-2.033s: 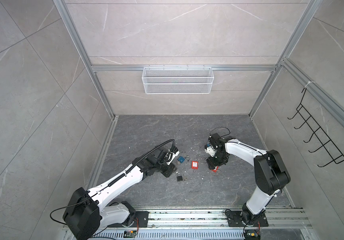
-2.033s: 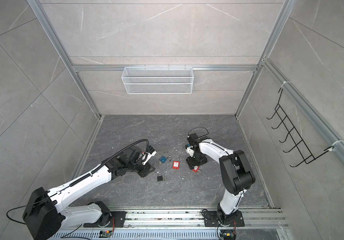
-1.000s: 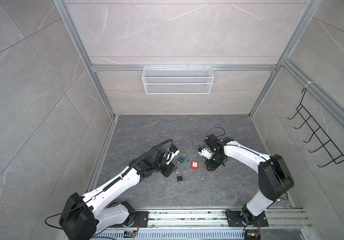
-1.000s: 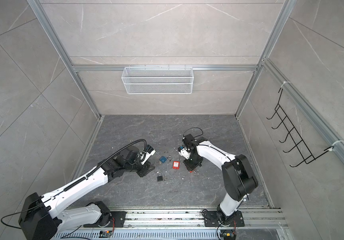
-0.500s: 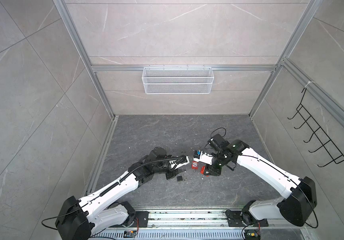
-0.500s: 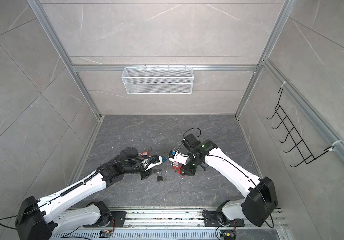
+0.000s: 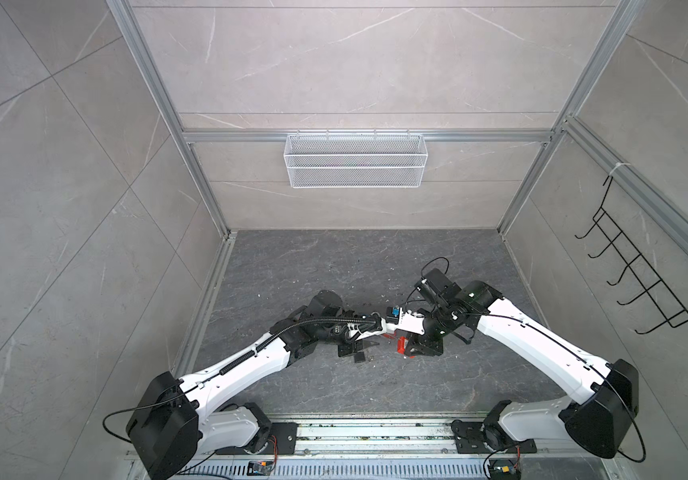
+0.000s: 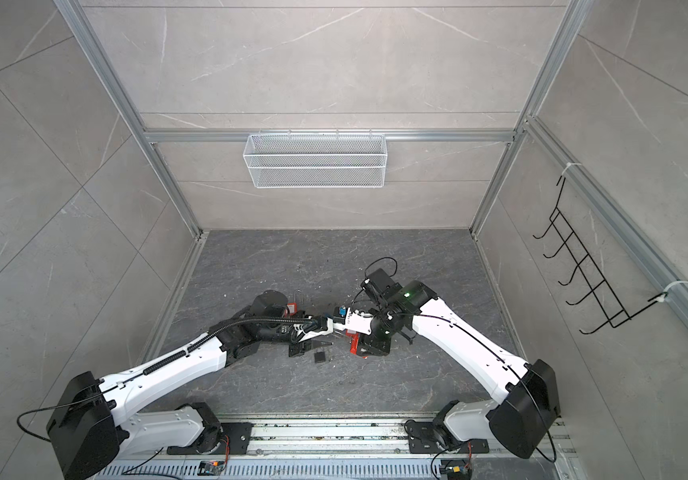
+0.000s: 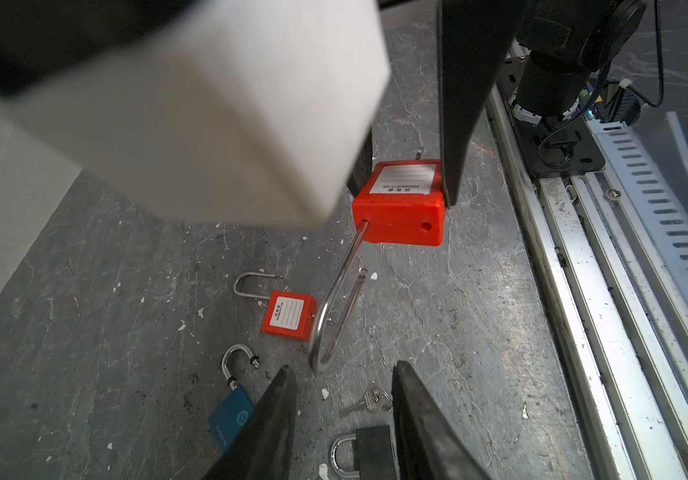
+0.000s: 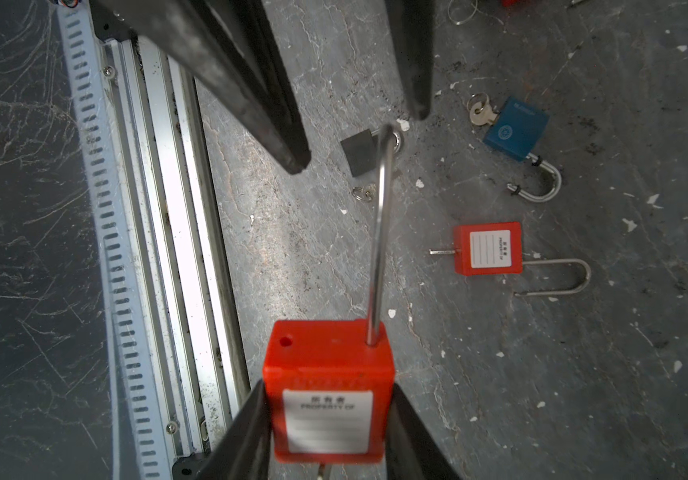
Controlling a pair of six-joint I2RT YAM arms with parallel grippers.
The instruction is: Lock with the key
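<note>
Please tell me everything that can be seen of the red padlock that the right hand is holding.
The red padlock has a plastic-looking body with a white label reading PROPERTY OF, and a long shiny metal shackle. It is unlocked: one leg sits in the body and the other hole is empty. The right hand clamps the body by its two sides, above the floor. The shackle points toward the left hand, whose open fingers stand on either side of its bend.
</note>
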